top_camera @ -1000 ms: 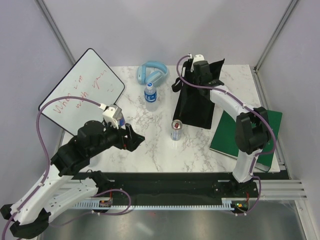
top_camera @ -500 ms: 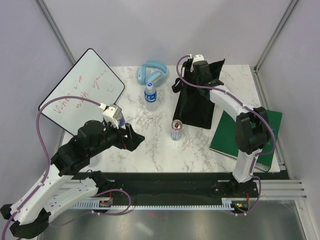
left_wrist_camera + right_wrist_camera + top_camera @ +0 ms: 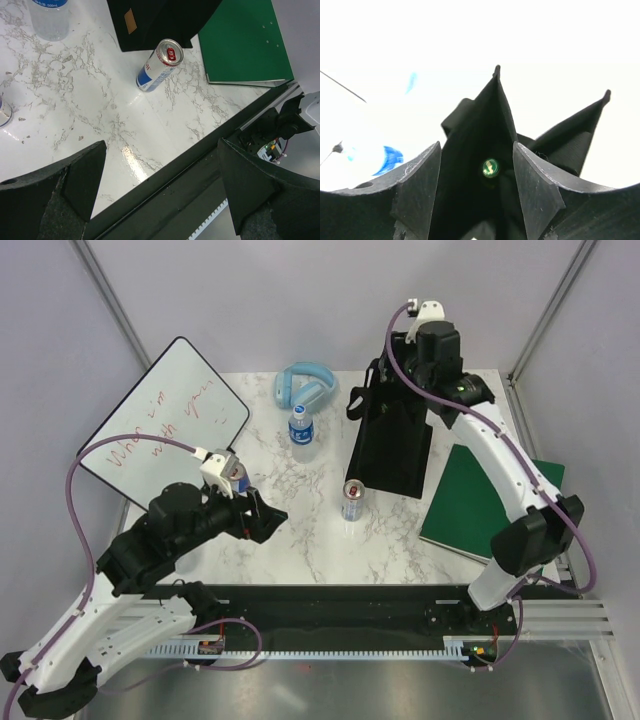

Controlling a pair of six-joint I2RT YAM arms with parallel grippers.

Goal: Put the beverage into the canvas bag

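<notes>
The canvas bag point(image 3: 392, 445) is a black tote lying on the marble, its mouth toward the back. My right gripper point(image 3: 408, 380) hangs above that mouth, open. In the right wrist view its fingers point(image 3: 420, 180) stand apart around nothing, and a green bottle cap point(image 3: 490, 168) shows deep inside the bag point(image 3: 470, 130), clear of both pads. A red and blue can point(image 3: 352, 499) stands left of the bag's near end, seen too in the left wrist view as the can point(image 3: 160, 65). My left gripper point(image 3: 264, 513) hovers open and empty over the near left of the table.
A water bottle point(image 3: 301, 427) and blue headphones point(image 3: 304, 386) sit at the back centre. A whiteboard point(image 3: 165, 425) leans at the left. A green book point(image 3: 490, 502) lies right of the bag. Something round point(image 3: 3, 111) shows at the left wrist view's edge.
My right gripper has opened and risen from the bag's mouth, the arm swinging up and to the right. The left arm has barely shifted.
</notes>
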